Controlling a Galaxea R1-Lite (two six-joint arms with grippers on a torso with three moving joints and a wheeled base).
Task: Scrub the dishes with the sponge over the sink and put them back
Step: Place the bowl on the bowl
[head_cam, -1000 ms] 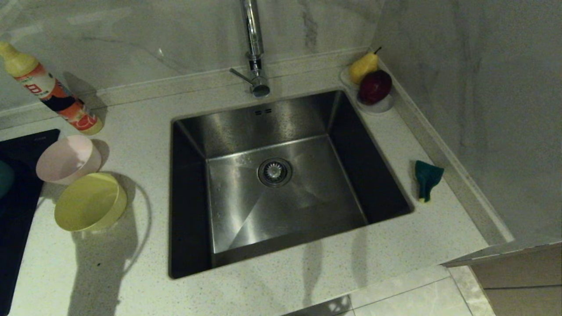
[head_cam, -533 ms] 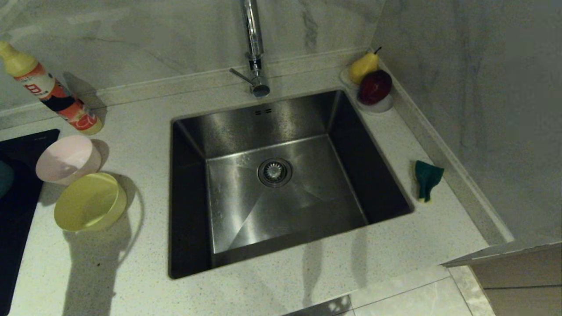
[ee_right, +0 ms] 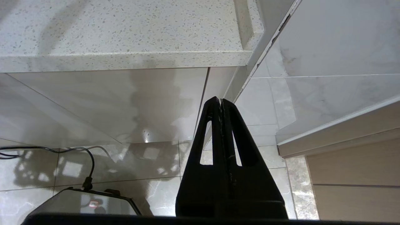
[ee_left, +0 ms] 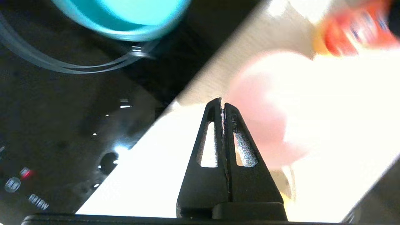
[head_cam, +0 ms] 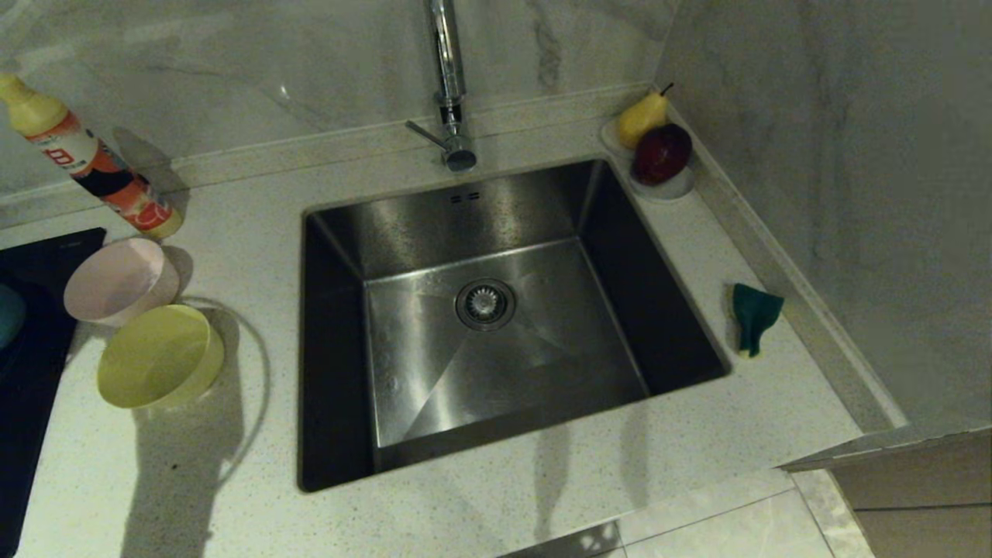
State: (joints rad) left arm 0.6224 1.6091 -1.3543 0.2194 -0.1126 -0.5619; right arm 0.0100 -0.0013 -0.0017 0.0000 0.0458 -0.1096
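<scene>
Head view: three bowls — pink bowl (head_cam: 120, 279), yellow bowl (head_cam: 159, 356), light blue bowl — one sponge (head_cam: 753, 316).

Pale pink bowl (head_cam: 120, 279), yellow bowl (head_cam: 159, 356), light blue bowl (ee_left: 125, 15). Sponge (head_cam: 753, 314) dark green over a yellow layer. Sink (head_cam: 496, 325) brushed steel grey, tap (head_cam: 448, 85) chrome. Tabletop (head_cam: 232, 480) off-white with fine dark speckles. Wall (head_cam: 852, 155) pale marble, grey veins. Bottle (head_cam: 85, 159) yellow cap, red, white and black label. Pear (head_cam: 640, 118) yellow, apple (head_cam: 661, 153) dark red, dish (head_cam: 670, 188) white. Cooktop (head_cam: 27, 341) black. Both end effectors black: left (ee_left: 222, 103), right (ee_right: 220, 101).
</scene>
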